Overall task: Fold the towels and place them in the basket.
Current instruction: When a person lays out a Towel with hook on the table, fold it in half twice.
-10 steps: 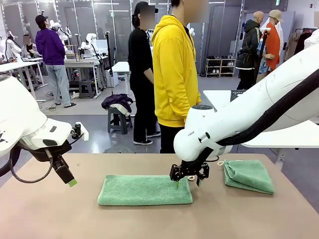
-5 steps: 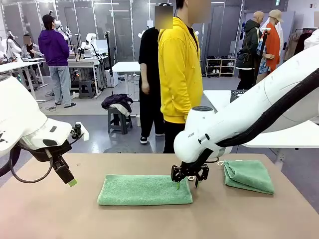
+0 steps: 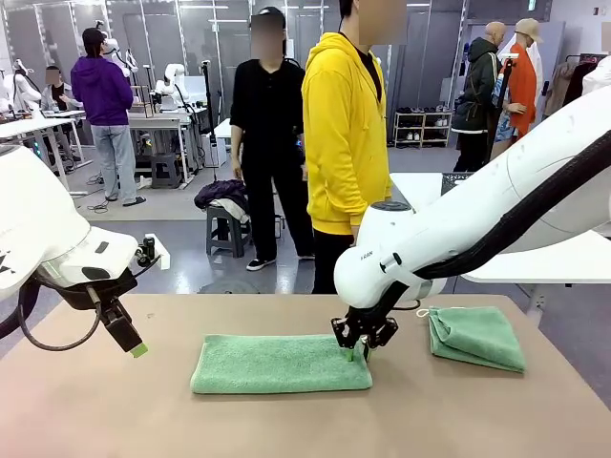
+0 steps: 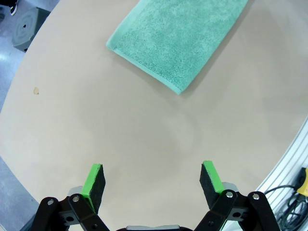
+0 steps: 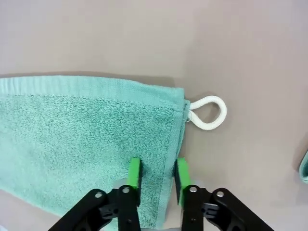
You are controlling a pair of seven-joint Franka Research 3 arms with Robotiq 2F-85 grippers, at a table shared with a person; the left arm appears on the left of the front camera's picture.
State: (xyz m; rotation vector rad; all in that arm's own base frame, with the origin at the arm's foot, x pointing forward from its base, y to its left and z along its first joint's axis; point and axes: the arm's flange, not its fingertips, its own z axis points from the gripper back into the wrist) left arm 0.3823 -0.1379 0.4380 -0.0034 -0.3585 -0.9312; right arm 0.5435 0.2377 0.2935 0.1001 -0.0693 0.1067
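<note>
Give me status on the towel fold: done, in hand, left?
Done: one folded towel lies at the table's right.
In hand: the right gripper is closing on the long towel at its right end, near the cord loop; left gripper open, hovering over bare table.
Left: fold this towel, then basket both.

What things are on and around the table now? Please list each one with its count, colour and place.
Long folded towel: one, mint green, table centre, its right end between the right gripper's fingers.
Cord loop: one, white, at that towel's corner.
Small folded towel: one, mint green, table's right side.
Table: one, tan.
People: several, one in a yellow hoodie, at the far side.
Left gripper: open, hovering over bare table.
Right gripper: closing on the long towel's edge.
</note>
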